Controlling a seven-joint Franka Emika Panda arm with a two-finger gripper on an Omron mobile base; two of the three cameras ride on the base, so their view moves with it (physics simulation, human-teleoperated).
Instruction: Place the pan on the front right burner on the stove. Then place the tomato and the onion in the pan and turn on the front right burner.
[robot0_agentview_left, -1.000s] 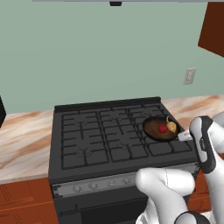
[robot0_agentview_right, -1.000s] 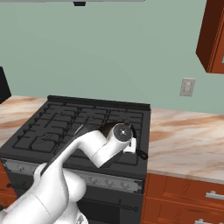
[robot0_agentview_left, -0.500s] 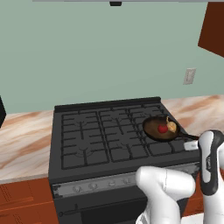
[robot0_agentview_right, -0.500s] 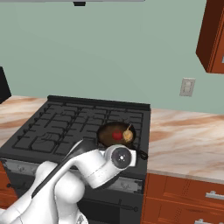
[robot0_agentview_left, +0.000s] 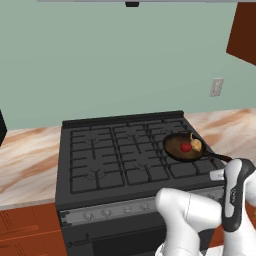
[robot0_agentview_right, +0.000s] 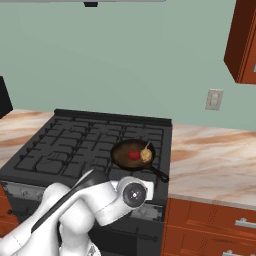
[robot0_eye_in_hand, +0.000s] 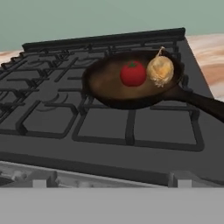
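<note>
Sitting on the front right burner (robot0_eye_in_hand: 144, 118) of the wide black gas stove (robot0_agentview_left: 120, 155) is the round shallow dark brown pan (robot0_eye_in_hand: 131, 81), ahead of the hand camera and a bit above it. Thin black handle (robot0_eye_in_hand: 205, 105) runs off to the right toward the stove's front right corner. Inside the pan: small glossy red tomato (robot0_eye_in_hand: 132, 73) and, touching or just beside it on its right, tan-yellow onion (robot0_eye_in_hand: 160, 70) with pointed tip up. Same layout in both base views, pan (robot0_agentview_left: 184, 146) with tomato (robot0_agentview_left: 186, 147) left of onion (robot0_agentview_left: 196, 145); from the right base view pan (robot0_agentview_right: 133, 154), tomato (robot0_agentview_right: 133, 154), onion (robot0_agentview_right: 145, 155). The gripper fingertips can be made out at the bottom of the hand view; jaws stand spread to their widest, holding nothing. Hand sits low, in front of the stove's front edge, near the silver front strip with small knobs (robot0_agentview_left: 115, 210), below and well short of the pan. White arm links (robot0_agentview_right: 100, 200) folded in front of the range. Marbled surface (robot0_agentview_right: 215, 155) lies to the right of the stove, brown cabinets (robot0_agentview_right: 210, 225) under it.
</note>
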